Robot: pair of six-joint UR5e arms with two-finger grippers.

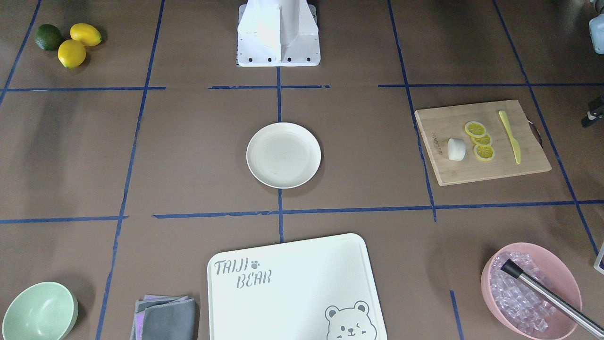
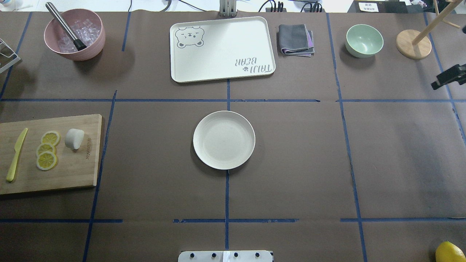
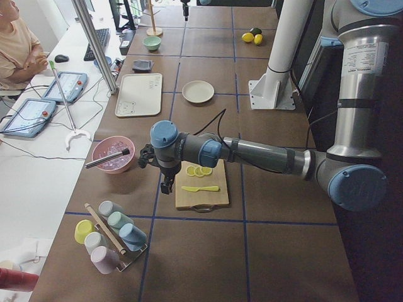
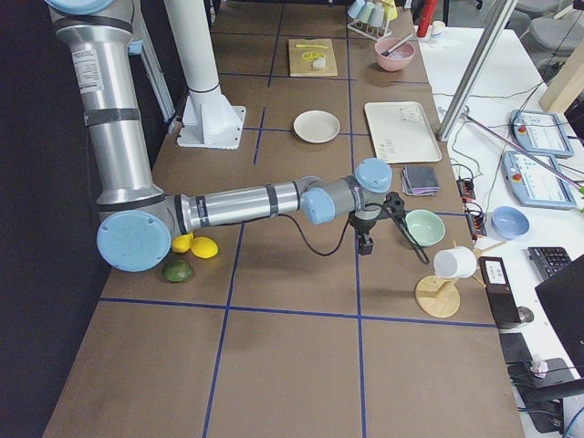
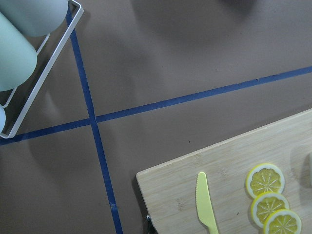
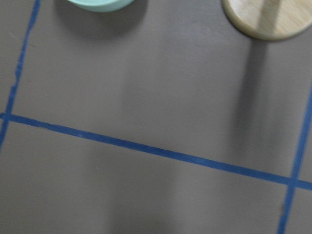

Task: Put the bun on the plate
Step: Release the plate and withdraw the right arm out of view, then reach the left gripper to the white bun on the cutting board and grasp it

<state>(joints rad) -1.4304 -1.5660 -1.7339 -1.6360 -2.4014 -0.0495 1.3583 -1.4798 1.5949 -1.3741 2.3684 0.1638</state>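
Note:
The bun (image 2: pixel 74 138), a small white lump, lies on a wooden cutting board (image 2: pixel 72 171) at the table's left side, beside lemon slices (image 2: pixel 46 149); it also shows as the bun (image 1: pixel 456 149). The plate (image 2: pixel 224 140), round and cream-white, sits bare at the table's middle, well right of the board. My left gripper (image 3: pixel 167 184) hangs over the table just off the board's outer end, pointing down. My right gripper (image 4: pixel 366 243) hovers near the mint-green bowl at the far right. I cannot tell whether either is open or shut. Neither wrist view shows fingers.
A yellow knife (image 2: pixel 16 154) lies on the board. Along the far edge stand a pink bowl (image 2: pixel 94 43) of ice with a tool in it, a white tray (image 2: pixel 222 49), a folded cloth (image 2: pixel 295 39), a mint bowl (image 2: pixel 364 40) and a wooden stand (image 2: pixel 414 44). A cup rack (image 3: pixel 110 236) sits beyond the board.

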